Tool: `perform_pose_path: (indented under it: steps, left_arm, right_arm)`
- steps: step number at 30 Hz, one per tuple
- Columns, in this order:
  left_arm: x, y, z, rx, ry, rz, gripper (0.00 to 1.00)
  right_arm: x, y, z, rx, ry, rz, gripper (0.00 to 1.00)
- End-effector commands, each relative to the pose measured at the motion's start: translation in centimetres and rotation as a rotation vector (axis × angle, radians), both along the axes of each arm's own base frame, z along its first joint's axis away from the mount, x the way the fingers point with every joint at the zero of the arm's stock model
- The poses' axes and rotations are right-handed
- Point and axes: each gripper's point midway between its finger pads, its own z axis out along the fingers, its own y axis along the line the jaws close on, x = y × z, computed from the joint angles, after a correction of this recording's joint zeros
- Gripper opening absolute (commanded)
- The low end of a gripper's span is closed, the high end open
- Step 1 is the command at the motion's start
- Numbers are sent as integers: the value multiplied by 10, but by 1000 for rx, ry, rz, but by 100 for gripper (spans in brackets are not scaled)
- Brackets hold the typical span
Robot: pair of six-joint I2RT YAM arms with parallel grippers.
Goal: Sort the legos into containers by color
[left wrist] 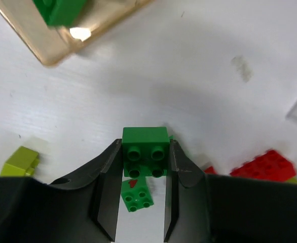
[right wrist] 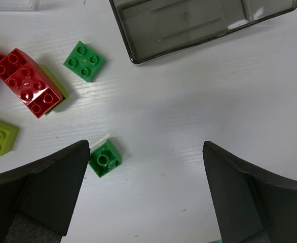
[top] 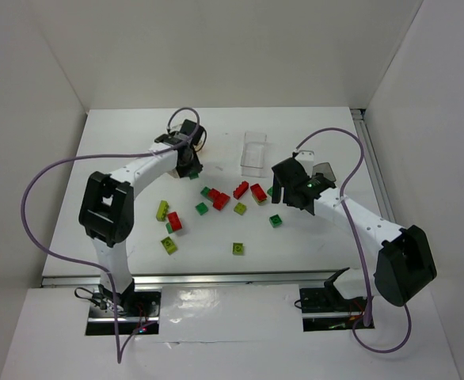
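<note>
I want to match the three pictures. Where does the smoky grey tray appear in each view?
Top external: smoky grey tray right of centre, partly hidden by the right arm.
Left wrist: not in view.
Right wrist: along the top edge.
Shared landmark: the long red brick, left of the tray in both.

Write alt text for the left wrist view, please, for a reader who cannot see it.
The left hand grips a dark green brick between its fingers over the white table. A tan tray holding another green brick sits upper left; a yellow-green brick lies left, red bricks right.
</note>
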Motion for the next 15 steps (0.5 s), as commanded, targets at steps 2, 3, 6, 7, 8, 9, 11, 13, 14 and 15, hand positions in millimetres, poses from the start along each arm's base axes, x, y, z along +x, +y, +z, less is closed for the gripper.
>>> perform_pose_path:
  steps: [2,3,6,7,8,9,11,13,14,15]
  left_arm:
    - [38,31,40,77,-94,23,20]
    - [45,36,42,93,-102,27,20]
    - [65,52,43,112,-111,56,20]
    - [74,54,49,105,-132,67,21]
    - [81,62,43,108,-124,86,21]
    - [82,60,42,104,-112,71,21]
    - [93,67,37,91,-107,77,28]
    - [97,63,36,83,-99,57,44]
    - [97,63,36,83,-99,57,62]
    - [97,63,36,83,-99,57,69]
  right_arm:
    - [5,2,11,11,-47,-4,100]
    - [7,3,15,16,-54,-4,100]
    - [7,3,15,16,-55,-4,100]
    - [5,2,14,11,-47,-4,100]
    - [7,3,17,16,-54,-4,100]
    - [7,3,17,16,-55,-4,100]
    - [7,4,17,12,-48,-4,100]
    - [7,4,17,18,-50,-11,100]
    - [10,4,18,11,-54,-16,100]
    - [10,4,18,11,-54,-16,100]
